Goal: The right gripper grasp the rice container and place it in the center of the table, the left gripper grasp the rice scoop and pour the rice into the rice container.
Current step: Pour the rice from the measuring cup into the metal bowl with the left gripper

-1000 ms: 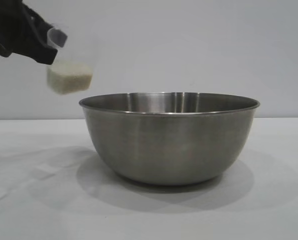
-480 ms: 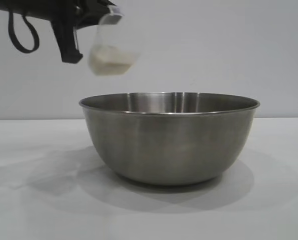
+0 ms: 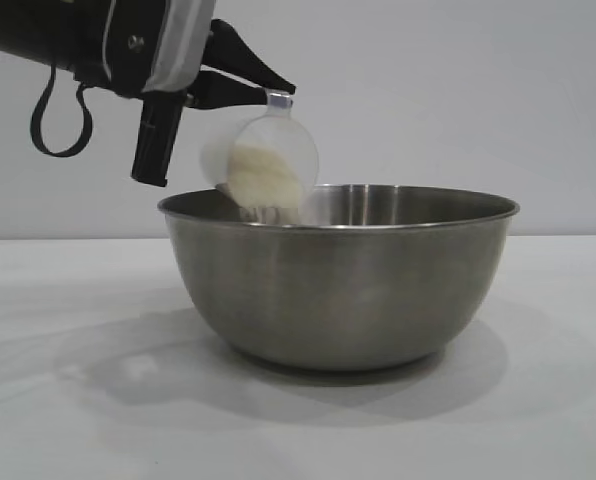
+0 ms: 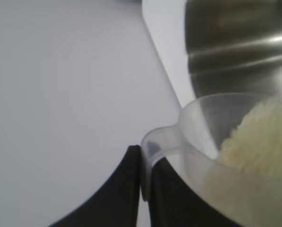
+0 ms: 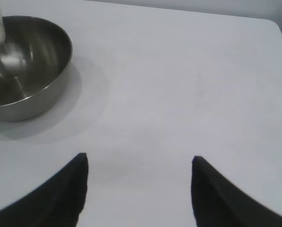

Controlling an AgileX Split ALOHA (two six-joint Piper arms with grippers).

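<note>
The steel rice container stands upright on the white table. My left gripper is shut on the handle of the clear rice scoop and holds it tilted over the container's left rim. White rice fills the scoop's lower side and grains fall into the container. In the left wrist view the black fingers pinch the scoop handle, with rice in the cup above the container. My right gripper is open and empty over bare table, apart from the container.
The white table ends at a far edge and rounded corner in the right wrist view. A black cable loop hangs under the left arm. A plain light wall stands behind.
My left gripper has carried the scoop rightwards from beside the container to over its left rim, lowered it and tipped it, so rice now spills out. The container has not moved.
</note>
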